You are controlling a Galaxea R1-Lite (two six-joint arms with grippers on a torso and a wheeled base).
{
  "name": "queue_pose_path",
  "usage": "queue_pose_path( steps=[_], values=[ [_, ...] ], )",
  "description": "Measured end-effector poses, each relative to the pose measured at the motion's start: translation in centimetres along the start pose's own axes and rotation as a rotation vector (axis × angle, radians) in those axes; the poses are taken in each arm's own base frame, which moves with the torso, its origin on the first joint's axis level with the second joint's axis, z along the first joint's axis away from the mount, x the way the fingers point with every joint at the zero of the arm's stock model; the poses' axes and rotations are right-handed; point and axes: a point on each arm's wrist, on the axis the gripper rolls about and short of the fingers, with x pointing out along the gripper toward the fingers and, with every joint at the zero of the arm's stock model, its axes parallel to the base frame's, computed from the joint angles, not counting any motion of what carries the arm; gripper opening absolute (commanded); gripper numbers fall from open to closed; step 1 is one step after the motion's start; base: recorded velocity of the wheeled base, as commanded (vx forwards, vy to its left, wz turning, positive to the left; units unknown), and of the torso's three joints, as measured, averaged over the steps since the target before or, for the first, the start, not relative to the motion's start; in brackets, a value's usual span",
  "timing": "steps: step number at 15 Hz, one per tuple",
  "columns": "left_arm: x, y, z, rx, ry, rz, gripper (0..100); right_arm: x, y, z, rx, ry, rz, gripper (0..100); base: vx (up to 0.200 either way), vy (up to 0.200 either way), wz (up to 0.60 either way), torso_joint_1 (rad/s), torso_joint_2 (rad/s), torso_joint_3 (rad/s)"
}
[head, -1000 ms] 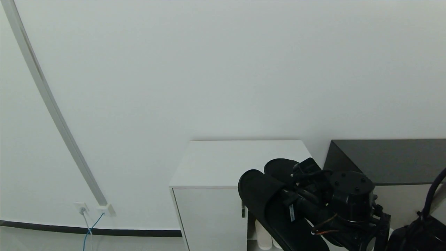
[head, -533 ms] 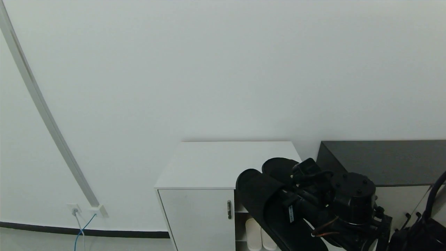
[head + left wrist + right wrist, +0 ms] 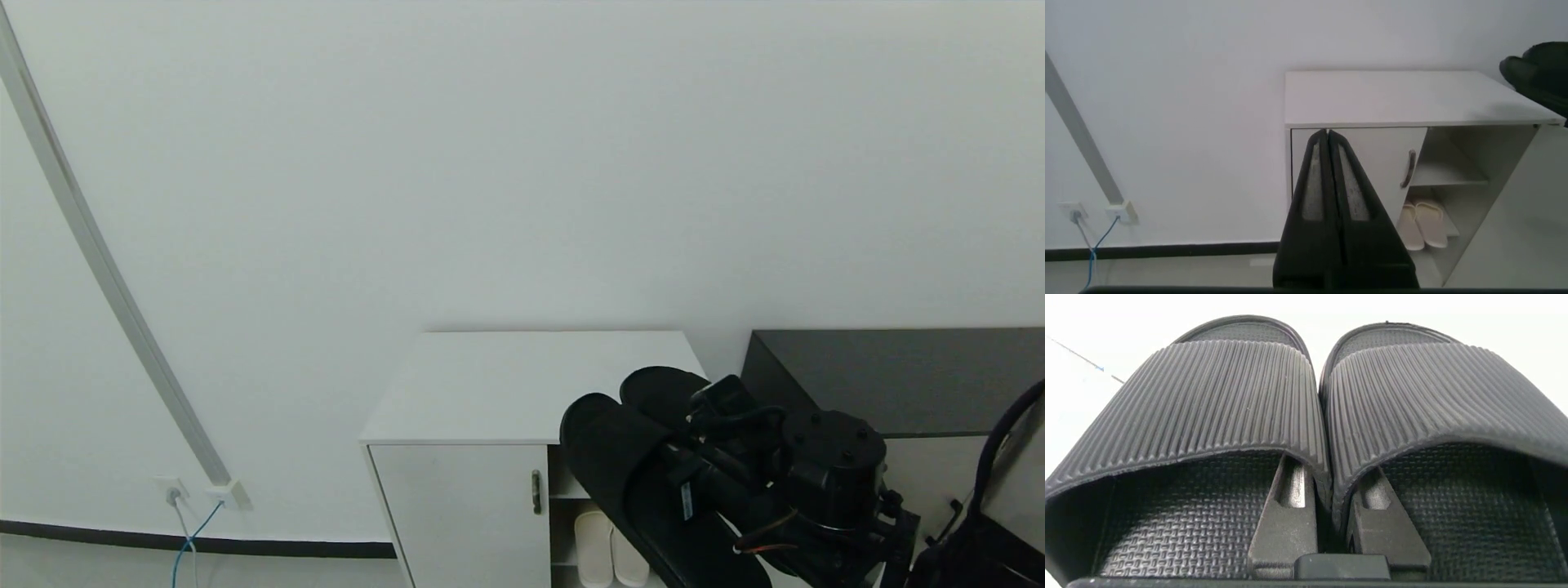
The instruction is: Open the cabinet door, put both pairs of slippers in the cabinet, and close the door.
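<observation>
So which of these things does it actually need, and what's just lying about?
Needed: black slippers held in the right gripper; white slippers already inside; white cabinet, its right half open.
Just there: dark cabinet beside it; wall socket with cables; grey wall strip.

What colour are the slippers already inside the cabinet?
Off-white. The slippers show best in the left wrist view.

My pincer (image 3: 1329, 494) clamps the two black slippers (image 3: 1208, 498) by their touching inner sides, one of my fingers (image 3: 1282, 527) under each ribbed strap (image 3: 1225, 400), the slippers side by side.
</observation>
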Motion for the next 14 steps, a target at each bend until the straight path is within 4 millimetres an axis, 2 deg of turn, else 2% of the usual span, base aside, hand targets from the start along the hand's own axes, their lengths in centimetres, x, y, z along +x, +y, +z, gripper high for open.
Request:
queue_pose_path(
  steps=[14],
  values=[
    [0.00,0.00,0.00,0.000,0.000,0.000,0,-0.09,-0.05,-0.43,-0.011,-0.023,0.025,0,0.000,0.000,0.00,0.000,0.00,0.000]
  ],
)
